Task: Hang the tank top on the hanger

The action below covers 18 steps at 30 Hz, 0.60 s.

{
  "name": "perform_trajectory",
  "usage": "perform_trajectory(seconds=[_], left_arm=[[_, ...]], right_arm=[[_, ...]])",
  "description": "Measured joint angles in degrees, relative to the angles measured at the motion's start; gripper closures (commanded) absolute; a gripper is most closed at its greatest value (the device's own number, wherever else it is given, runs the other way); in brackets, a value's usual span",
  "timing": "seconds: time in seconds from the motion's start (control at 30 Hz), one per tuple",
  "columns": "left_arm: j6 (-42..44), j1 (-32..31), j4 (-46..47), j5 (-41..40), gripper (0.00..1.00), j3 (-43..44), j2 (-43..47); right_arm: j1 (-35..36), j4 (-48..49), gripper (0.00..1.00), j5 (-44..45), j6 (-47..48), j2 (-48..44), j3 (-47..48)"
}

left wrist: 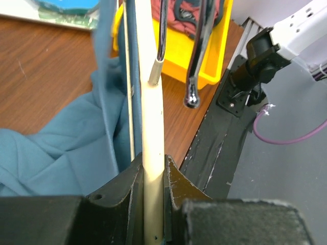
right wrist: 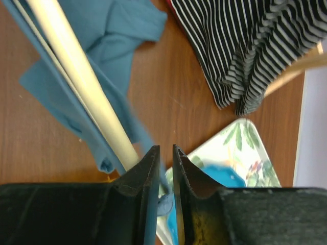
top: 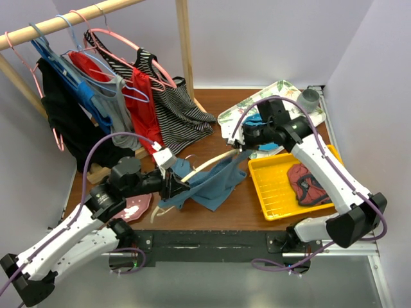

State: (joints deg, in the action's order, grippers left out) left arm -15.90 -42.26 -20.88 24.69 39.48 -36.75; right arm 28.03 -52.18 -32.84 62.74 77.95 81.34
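Clothes (top: 64,122) hang on pink and blue hangers from a wooden rail (top: 64,22) at the far left, and a striped top (top: 183,106) trails down onto the brown table (top: 212,215). Just right of them, the left gripper (top: 172,186) has its fingers clamped tight on one arm of the cream hanger (top: 209,163). The wrist view shows the pale rod squeezed between the pads, with the metal hook (left wrist: 196,51) beyond them. The hanger slants up and to the right, lifted off the table. The teal tank top (top: 215,183) is draped along it, with most of the cloth lying crumpled on the wood below. At the hanger's far end the right gripper (top: 241,144) has its fingers drawn narrow, pinching a thin strip of the tank top beside the rod. Behind that gripper lies a leaf-patterned tray (top: 282,93) with a brighter blue top (top: 257,125) on it. Farther right, a yellow basket (top: 273,192) holds a dark red garment (top: 305,183).
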Motion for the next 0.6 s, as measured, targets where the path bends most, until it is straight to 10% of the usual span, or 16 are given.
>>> perform_trajectory(seconds=[0.27,0.4,0.6], left_arm=[[0.02,4.35,-0.37,0.02,1.00,-1.92,-1.07],[0.02,7.15,-0.55,-0.35,1.00,-2.16,-1.51],[-0.50,8.76,0.81,-0.37,1.00,-2.16,-1.81]], right_arm=[[1.38,1.22,0.75,-1.44,-8.98,-2.10,1.73],[1.29,2.82,0.45,-0.44,-15.39,-4.70,1.88],[1.11,13.16,0.44,4.66,-32.39,-7.56,-5.22]])
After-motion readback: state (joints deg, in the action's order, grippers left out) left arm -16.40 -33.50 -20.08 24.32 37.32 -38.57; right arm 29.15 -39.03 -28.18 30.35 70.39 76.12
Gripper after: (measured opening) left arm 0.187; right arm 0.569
